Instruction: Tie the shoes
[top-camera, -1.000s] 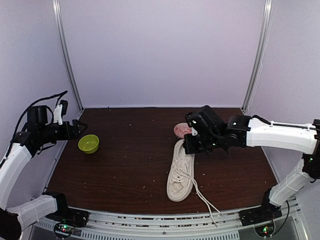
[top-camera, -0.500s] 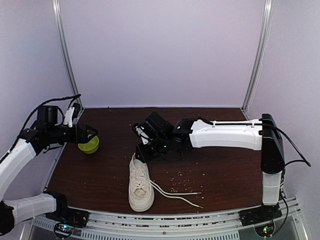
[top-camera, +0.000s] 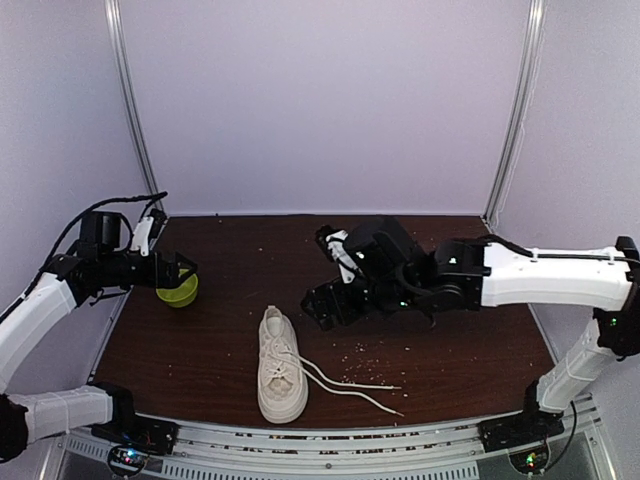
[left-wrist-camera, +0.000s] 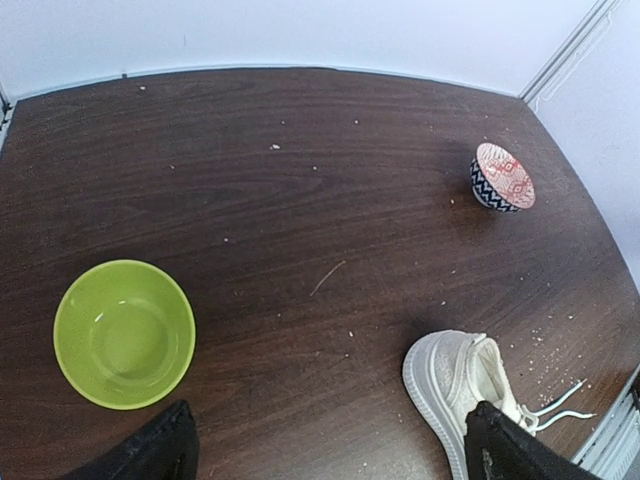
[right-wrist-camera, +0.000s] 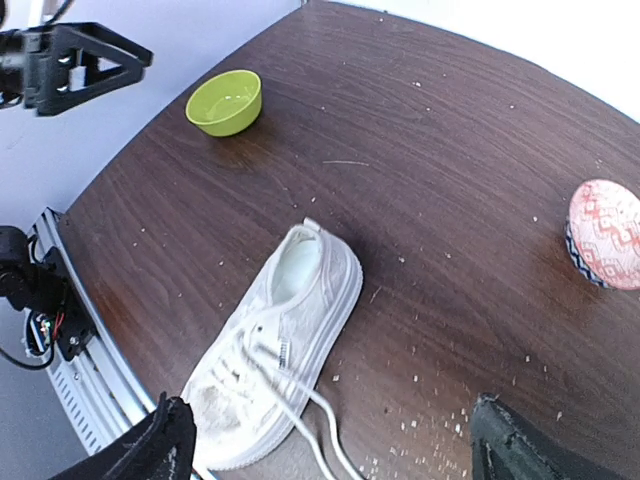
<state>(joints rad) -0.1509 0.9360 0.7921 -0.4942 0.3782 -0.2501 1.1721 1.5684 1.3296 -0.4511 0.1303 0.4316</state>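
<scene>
The shoe (top-camera: 280, 365) lies toe near, heel far, heel end by the right gripper (top-camera: 322, 305), fingers spread, empty. The left gripper (top-camera: 186, 270), spread too, is farther off.

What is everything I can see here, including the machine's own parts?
sneaker: one, cream, near middle of the table, untied
laces: white, trailing loose on the table beside the sneaker
green bowl: one, lime, left side, empty
patterned bowl: one, red-and-white, dark zigzag outside, at the back, near the middle
table: one, dark brown, flecked with pale crumbs
left gripper: black, open, by the green bowl
right gripper: black, open, above the sneaker
</scene>
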